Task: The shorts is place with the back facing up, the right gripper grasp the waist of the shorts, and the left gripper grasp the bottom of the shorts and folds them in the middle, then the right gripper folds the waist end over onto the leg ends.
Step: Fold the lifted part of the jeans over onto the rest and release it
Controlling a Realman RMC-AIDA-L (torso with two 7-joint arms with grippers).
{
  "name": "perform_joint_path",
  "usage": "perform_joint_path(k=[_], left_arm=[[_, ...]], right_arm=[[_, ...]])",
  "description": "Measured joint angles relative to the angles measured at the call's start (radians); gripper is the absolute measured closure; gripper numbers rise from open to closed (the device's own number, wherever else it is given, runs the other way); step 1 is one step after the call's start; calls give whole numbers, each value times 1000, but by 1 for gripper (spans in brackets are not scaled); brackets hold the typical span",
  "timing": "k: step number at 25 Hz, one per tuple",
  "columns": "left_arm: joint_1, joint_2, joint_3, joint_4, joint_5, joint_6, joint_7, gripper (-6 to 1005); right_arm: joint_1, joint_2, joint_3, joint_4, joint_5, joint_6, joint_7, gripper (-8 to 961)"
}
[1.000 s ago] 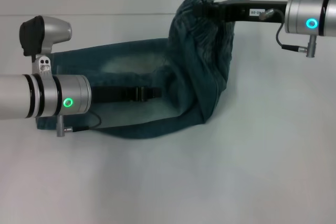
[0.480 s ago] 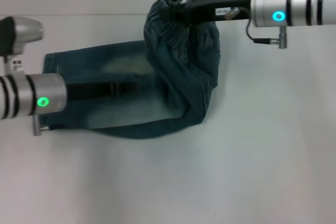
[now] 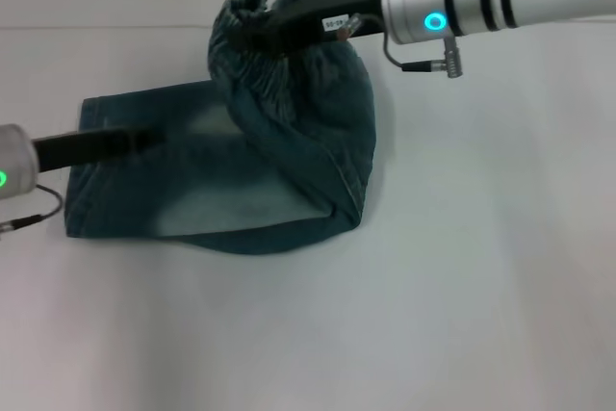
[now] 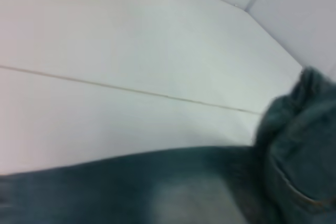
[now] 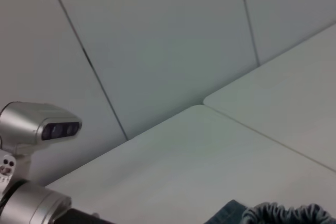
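at the left edge of the head view the left end effector [image 3: 130, 141] reaches in low over the shorts [image 3: 192, 190], its black fingers lying along the denim near the leg ends [image 3: 85, 170]; whether those fingers are parted or closed cannot be told, and nothing shows them gripping cloth. the shorts lie folded lengthwise on the pale surface [image 3: 385, 315], the flat part running from the hemmed end at the left toward the middle, with a bleached patch on the upper layer. right of that patch the denim rises off the surface in a hanging fold, its lower curve touching the surface near the middle of the view. at the top of this raised part sits the puckered waist [image 3: 252, 7], bunched and pinched by the right end effector [image 3: 260, 31], whose black fingers are closed on the waistband; its black arm with a small white label runs back to a silver wrist with a glowing ring at the upper right. the lifted waist hangs above the middle of the flat denim, between the fold and the leg ends. the left wrist view shows the flat denim with its pale patch and the raised bunch beyond it. the right wrist view shows only a sliver of gathered waistband at its edge and the other arm's silver wrist [image 5: 31, 203] farther off.
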Motion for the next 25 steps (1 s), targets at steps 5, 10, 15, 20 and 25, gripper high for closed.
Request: perform_joint_path(k=[5, 10, 15, 20, 25], left_arm=[[42, -9, -36, 42, 1, -72, 21, 950], [63, -1, -55, 62, 1, -128, 31, 952], [81, -6, -73, 93, 5, -149, 53, 955], [91, -6, -83, 106, 8, -152, 54, 954], [101, -9, -92, 116, 9, -154, 54, 954]], right_arm=[[40, 7, -28, 38, 2, 25, -2, 859], [74, 11, -66, 52, 13, 50, -5, 859], [119, 17, -154, 54, 36, 74, -26, 859], [153, 23, -248, 52, 70, 98, -51, 859], [162, 24, -371, 29, 100, 86, -105, 858]])
